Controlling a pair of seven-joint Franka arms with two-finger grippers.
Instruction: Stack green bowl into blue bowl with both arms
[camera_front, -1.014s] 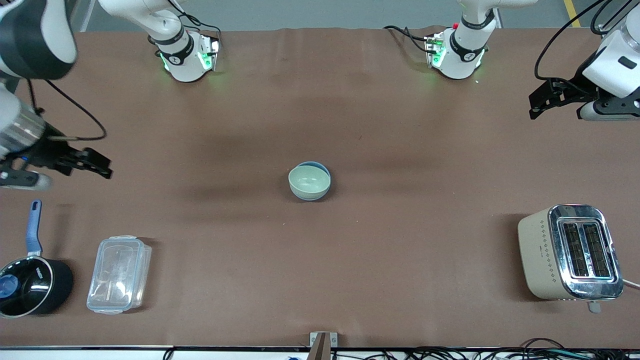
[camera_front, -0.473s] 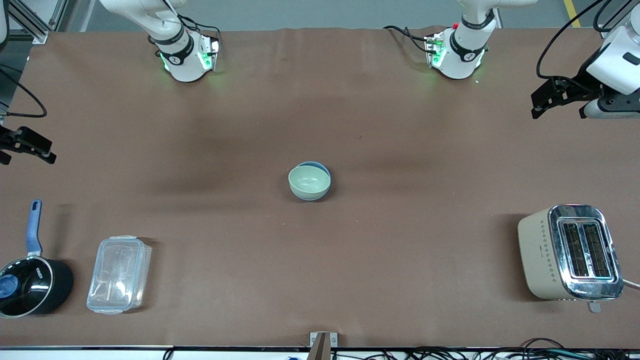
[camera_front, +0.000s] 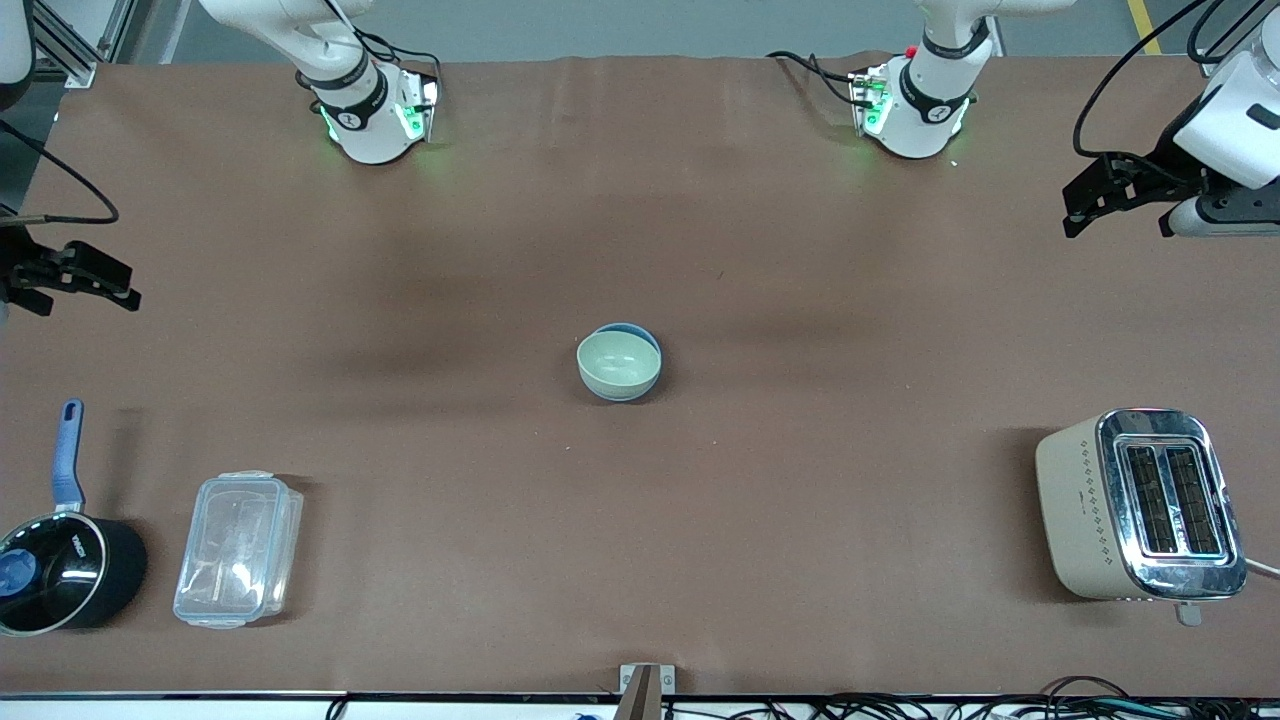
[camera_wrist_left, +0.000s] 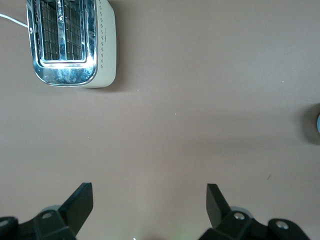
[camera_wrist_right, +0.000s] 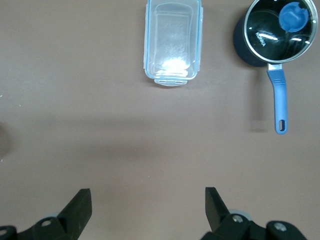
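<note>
The green bowl (camera_front: 617, 362) sits nested inside the blue bowl (camera_front: 630, 329) at the middle of the table; only a thin blue rim shows around it. My left gripper (camera_front: 1072, 210) hangs open and empty over the table's edge at the left arm's end, well away from the bowls. In the left wrist view it (camera_wrist_left: 147, 200) is open over bare table. My right gripper (camera_front: 122, 282) is open and empty over the table's edge at the right arm's end. In the right wrist view it (camera_wrist_right: 146, 200) is open over bare table.
A cream and chrome toaster (camera_front: 1140, 505) stands at the left arm's end, nearer the front camera; it also shows in the left wrist view (camera_wrist_left: 70, 42). A clear plastic container (camera_front: 238, 548) and a black saucepan (camera_front: 60, 573) with a blue handle stand at the right arm's end.
My right gripper has pulled back toward the right arm's end of the table, then eased slightly inward. My left gripper has barely shifted. The bowls have not moved.
</note>
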